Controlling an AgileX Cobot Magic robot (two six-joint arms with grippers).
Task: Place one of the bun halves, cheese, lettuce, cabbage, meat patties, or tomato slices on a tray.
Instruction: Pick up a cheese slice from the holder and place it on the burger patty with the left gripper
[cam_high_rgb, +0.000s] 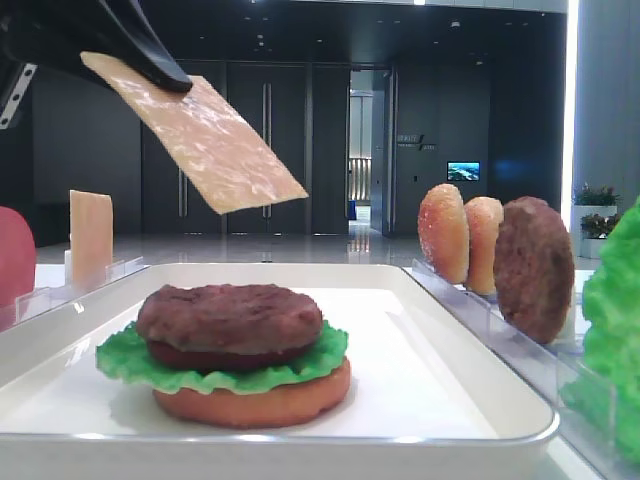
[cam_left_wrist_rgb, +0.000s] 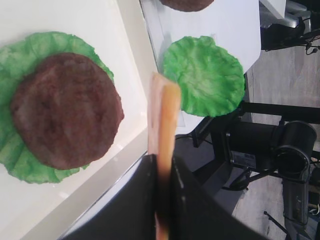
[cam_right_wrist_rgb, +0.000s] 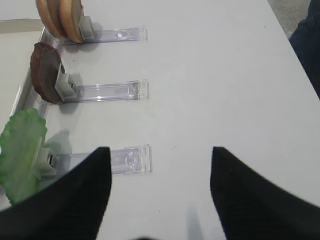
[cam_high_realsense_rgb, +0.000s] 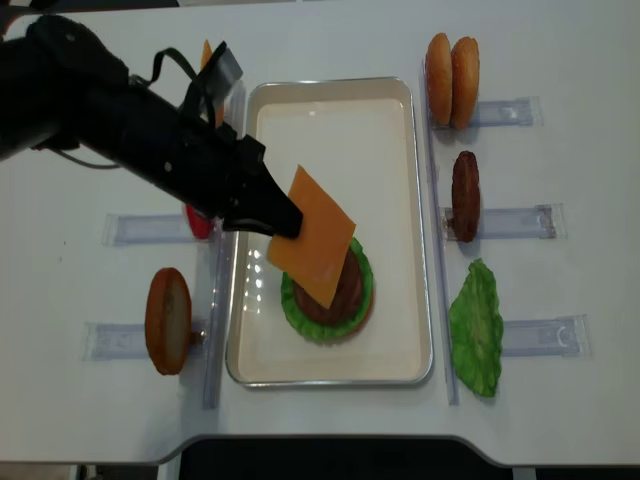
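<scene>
My left gripper (cam_high_realsense_rgb: 283, 222) is shut on one edge of a thin orange-tan cheese slice (cam_high_realsense_rgb: 312, 236), which hangs tilted in the air over the white tray (cam_high_realsense_rgb: 330, 84). In the left wrist view the cheese (cam_left_wrist_rgb: 163, 115) shows edge-on between the black fingers. Below it on the tray lies a stack: a flat bun half (cam_high_rgb: 260, 405), a ruffled lettuce leaf (cam_high_rgb: 130, 360) and a brown meat patty (cam_high_rgb: 230, 315) on top. The cheese does not touch the patty. My right gripper (cam_right_wrist_rgb: 160, 165) is open over the bare white table, with nothing between its fingers.
Clear racks right of the tray hold two bun halves (cam_high_realsense_rgb: 451, 66), a patty (cam_high_realsense_rgb: 465, 195) and a lettuce leaf (cam_high_realsense_rgb: 476, 327). Left of the tray stand a bun half (cam_high_realsense_rgb: 167, 320), a red tomato slice (cam_high_rgb: 15, 255) and another cheese slice (cam_high_rgb: 91, 238).
</scene>
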